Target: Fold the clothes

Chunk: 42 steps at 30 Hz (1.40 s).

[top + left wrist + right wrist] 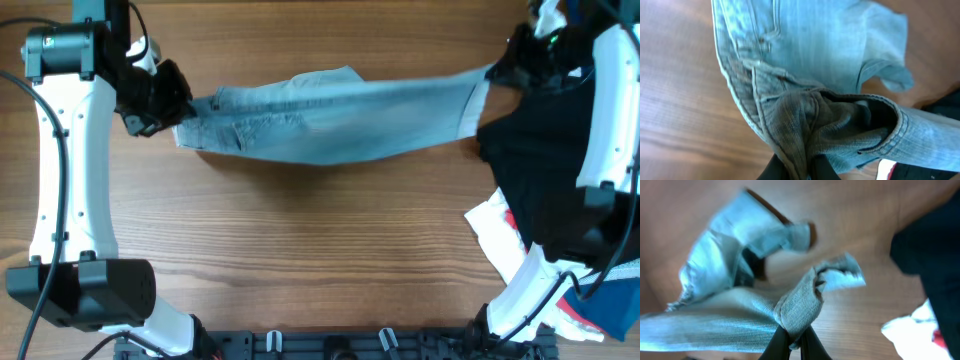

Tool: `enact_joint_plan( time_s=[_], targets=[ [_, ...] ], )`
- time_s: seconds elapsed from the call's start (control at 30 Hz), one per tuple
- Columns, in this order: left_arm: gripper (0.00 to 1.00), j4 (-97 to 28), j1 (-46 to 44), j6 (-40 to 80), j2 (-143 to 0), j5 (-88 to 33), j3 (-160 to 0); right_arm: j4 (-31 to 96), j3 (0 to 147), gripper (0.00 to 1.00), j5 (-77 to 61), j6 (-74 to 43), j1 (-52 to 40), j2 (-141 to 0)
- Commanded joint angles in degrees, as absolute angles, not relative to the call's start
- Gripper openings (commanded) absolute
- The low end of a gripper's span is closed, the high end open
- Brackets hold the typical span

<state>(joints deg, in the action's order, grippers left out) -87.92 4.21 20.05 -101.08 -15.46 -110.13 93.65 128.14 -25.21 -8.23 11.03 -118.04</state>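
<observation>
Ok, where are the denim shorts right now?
In the overhead view the denim shorts stretch over the far half of the table, pinched between the left gripper and the right gripper, beside the black garment.

A warm brown wood-grain table [300, 240] fills the overhead view under soft, even light.

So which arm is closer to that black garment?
Right. The right arm has its jaws shut on one end of the denim shorts, just beside the black garment; the left arm holds the other end, across the table from it.
</observation>
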Motion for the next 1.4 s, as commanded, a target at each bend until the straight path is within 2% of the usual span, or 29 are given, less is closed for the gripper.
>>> enact_joint_plan(
  time_s=[0.0,0.3,0.5,0.77,0.8,0.83,0.87,0.9,0.93,0.97,1.03,1.13,1.23,1.37],
  targets=[
    [0.04,-91.0,9.5,21.4,-101.2,1.8,-107.6,92.1,120.4,0.04,-9.7,-5.8,14.9,-117.1],
    [0.04,-91.1,9.5,21.2,-101.1,1.7,-90.3,83.7,102.0,0.04,-7.4,-6.7,15.0,-104.8],
    [0.04,-91.9,9.5,19.8,-99.5,0.9,-84.9,69.3,90.4,0.04,-6.9,-7.9,15.0,-92.3],
    [0.04,-96.4,8.1,19.8,-95.9,-3.0,-79.3,81.7,80.9,0.05,3.2,-10.2,15.0,-91.4],
    [0.06,-96.4,7.6,19.8,-95.7,-3.5,-78.3,81.7,79.2,0.08,3.3,-10.5,15.0,-91.4],
    [0.13,-96.5,6.8,19.8,-95.7,-3.6,-77.4,81.4,77.2,0.20,3.2,-10.7,15.0,-91.4],
    [0.27,-96.5,6.1,19.8,-95.7,-3.9,-76.9,81.2,76.2,0.25,3.2,-10.8,15.0,-91.4],
    [0.43,-96.6,5.3,19.8,-95.7,-4.1,-76.8,81.3,75.8,0.35,3.2,-11.2,15.0,-91.4],
    [0.61,-96.6,4.4,19.8,-95.7,-4.2,-76.8,81.3,75.7,0.54,3.2,-11.1,15.0,-91.4],
    [0.68,-96.6,3.6,19.8,-95.5,-4.5,-76.8,81.3,75.7,0.62,3.2,-11.1,15.0,-91.3],
    [0.78,-96.6,1.9,19.8,-95.4,-4.5,-76.8,81.0,75.7,0.61,3.2,-11.0,15.0,-91.2],
    [0.78,-96.6,0.6,19.8,-95.1,-4.5,-76.8,78.8,75.7,0.58,0.4,-9.2,15.0,-91.2],
    [0.76,-95.8,0.8,20.0,-94.0,-4.4,-76.8,74.1,75.7,0.57,-13.4,-0.6,14.8,-91.3],
    [0.75,-84.8,1.3,24.4,-93.5,-5.0,-76.8,63.5,75.7,0.56,-27.4,1.6,12.1,-91.7]
  ],
)
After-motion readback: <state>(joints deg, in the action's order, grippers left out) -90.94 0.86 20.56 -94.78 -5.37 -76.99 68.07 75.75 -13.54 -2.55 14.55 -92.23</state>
